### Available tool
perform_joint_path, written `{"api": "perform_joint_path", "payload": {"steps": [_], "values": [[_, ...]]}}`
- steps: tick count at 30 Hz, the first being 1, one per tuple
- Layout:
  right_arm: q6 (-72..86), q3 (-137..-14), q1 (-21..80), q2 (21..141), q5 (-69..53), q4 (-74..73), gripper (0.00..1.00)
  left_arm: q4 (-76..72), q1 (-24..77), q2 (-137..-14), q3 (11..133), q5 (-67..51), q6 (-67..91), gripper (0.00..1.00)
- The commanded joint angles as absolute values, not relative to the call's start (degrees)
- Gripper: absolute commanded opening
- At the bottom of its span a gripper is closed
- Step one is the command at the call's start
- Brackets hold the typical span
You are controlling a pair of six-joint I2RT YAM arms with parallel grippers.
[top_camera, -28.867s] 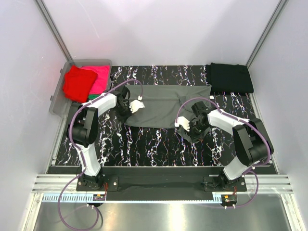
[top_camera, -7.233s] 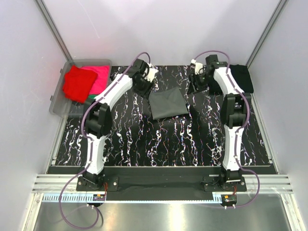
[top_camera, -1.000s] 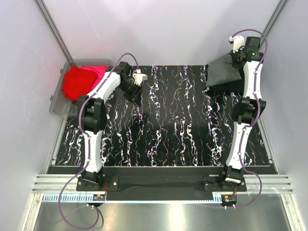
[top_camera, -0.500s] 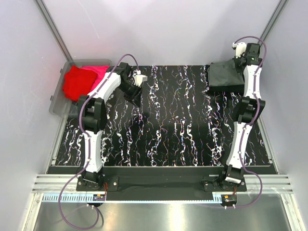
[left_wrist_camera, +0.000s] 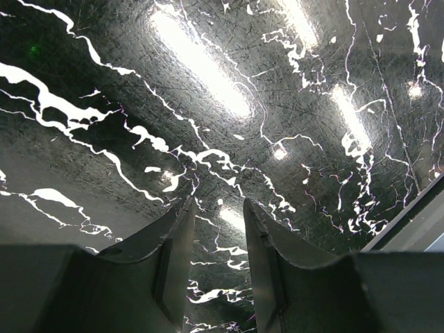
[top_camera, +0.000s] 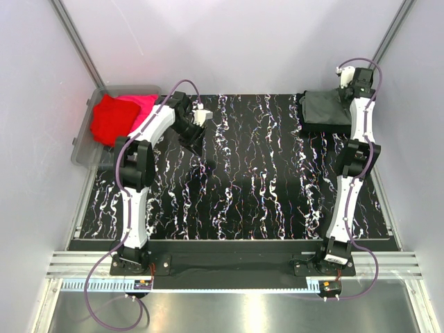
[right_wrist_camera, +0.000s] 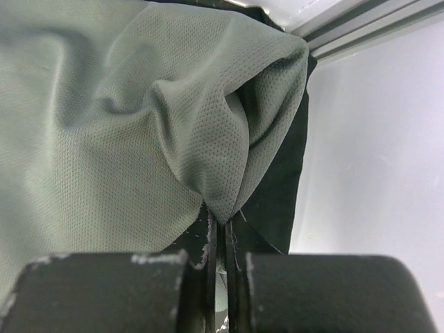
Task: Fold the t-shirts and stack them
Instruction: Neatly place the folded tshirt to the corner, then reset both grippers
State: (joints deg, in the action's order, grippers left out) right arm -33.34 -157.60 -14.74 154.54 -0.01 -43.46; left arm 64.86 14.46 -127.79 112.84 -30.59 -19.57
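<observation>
The folded dark grey t-shirt (top_camera: pixel 325 109) lies at the table's far right corner on top of the folded black t-shirt (top_camera: pixel 326 129). My right gripper (top_camera: pixel 352 84) is at the shirt's far right corner, shut on a pinch of the grey cloth (right_wrist_camera: pixel 139 125); the black t-shirt (right_wrist_camera: pixel 277 180) shows under it there. Red (top_camera: pixel 111 119) and pink (top_camera: pixel 143 111) t-shirts lie in the bin at the far left. My left gripper (top_camera: pixel 196 130) is open and empty over bare table, its fingers (left_wrist_camera: pixel 173 257) apart.
A clear plastic bin (top_camera: pixel 82 149) stands at the far left edge and holds the unfolded shirts. The black marbled table top (top_camera: pixel 243 180) is ringed by white walls with metal corner posts (top_camera: pixel 76 41).
In the last second my right gripper has lowered the dark grey shirt onto the black one; it is now bunched at my grip. My left arm has shifted only slightly.
</observation>
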Motion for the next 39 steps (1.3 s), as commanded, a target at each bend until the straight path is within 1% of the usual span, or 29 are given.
{"api": "perform_joint_path", "payload": {"steps": [1,4,5,6,7,8,10,13,16,17,18,19,20,21,24,27,28,30,31,32,33,35,37,38,39], "values": [[-33.3,-159.5,-15.4,155.6,3.1,-38.9,0.0,65.2,14.9,-128.0,112.8,-29.3,-20.3,0.38],[-32.8,-159.4,-15.4,155.6,4.4,-38.5,0.01,65.2,15.1,-128.0,112.9,-29.3,-20.3,0.38],[-32.5,-159.3,-15.4,155.6,5.2,-38.1,0.05,65.2,15.2,-128.0,112.9,-29.2,-20.3,0.38],[-32.0,-159.4,-15.4,155.4,7.9,-37.1,0.23,65.2,15.2,-128.0,113.0,-29.1,-20.3,0.38],[-30.7,-159.5,-15.3,155.0,9.1,-36.7,0.53,65.3,15.2,-128.1,113.1,-29.0,-20.2,0.38],[-30.1,-159.8,-15.3,154.5,10.1,-36.4,0.65,65.1,15.2,-128.0,113.2,-28.9,-20.1,0.38],[-28.1,-160.4,-15.3,152.3,11.9,-36.1,0.77,65.0,15.2,-127.9,113.6,-28.4,-20.0,0.38],[-26.4,-160.2,-14.8,146.9,11.6,-36.2,0.81,64.8,15.2,-127.3,114.3,-28.0,-19.8,0.39],[-25.5,-156.9,-13.8,140.3,9.1,-36.4,0.84,64.3,15.2,-126.9,114.6,-27.3,-20.0,0.39],[-24.5,-155.3,-13.6,138.7,8.4,-36.7,0.86,64.0,15.2,-126.9,114.7,-27.0,-20.0,0.4],[-21.1,-154.6,-13.5,136.0,5.6,-38.7,0.94,64.0,15.2,-126.7,114.7,-26.6,-20.0,0.4],[-18.9,-153.9,-13.4,134.5,2.8,-40.3,1.0,64.0,15.2,-126.6,114.7,-26.1,-19.8,0.4],[-16.5,-151.8,-13.4,133.0,0.2,-42.0,1.0,63.5,15.2,-126.3,114.6,-25.3,-19.7,0.4],[-14.3,-150.0,-13.4,129.8,-10.4,-45.1,1.0,63.0,15.2,-125.3,113.9,-23.0,-19.5,0.4],[-7.9,-141.1,-12.0,124.0,-25.3,-48.6,1.0,59.6,15.2,-121.7,111.1,-17.0,-19.7,0.41],[-5.1,-129.9,-8.8,118.9,-31.7,-48.7,1.0,57.0,15.2,-119.2,111.2,-12.8,-17.3,0.54],[-2.8,-125.0,-7.8,117.9,-31.8,-48.6,1.0,57.1,15.2,-118.9,112.0,-12.8,-14.9,0.63],[-0.4,-120.3,-4.4,114.6,-30.9,-47.4,1.0,56.9,15.4,-118.3,113.8,-14.3,-12.2,0.73],[1.7,-115.7,-3.4,113.6,-30.1,-46.8,1.0,56.4,15.6,-118.0,114.0,-14.3,-8.4,0.84],[3.1,-113.8,-1.9,112.4,-28.8,-46.1,1.0,54.8,15.9,-117.3,113.8,-14.3,-6.2,0.95],[5.3,-111.8,-0.8,110.5,-26.0,-44.6,1.0,53.7,16.7,-116.7,112.3,-14.2,-3.7,0.99],[6.3,-106.0,3.9,107.9,-21.7,-42.5,1.0,51.4,18.2,-115.7,110.4,-10.5,2.1,0.99],[6.4,-101.2,8.7,106.9,-12.6,-38.0,1.0,51.3,21.0,-115.8,110.8,-7.7,5.6,0.99],[7.2,-99.9,9.7,106.8,-9.7,-36.5,1.0,51.3,21.7,-115.8,111.3,-6.7,6.8,0.99],[8.8,-99.1,10.9,106.7,-6.0,-34.0,1.0,51.4,22.7,-115.9,111.5,-8.2,7.4,0.99]]}}
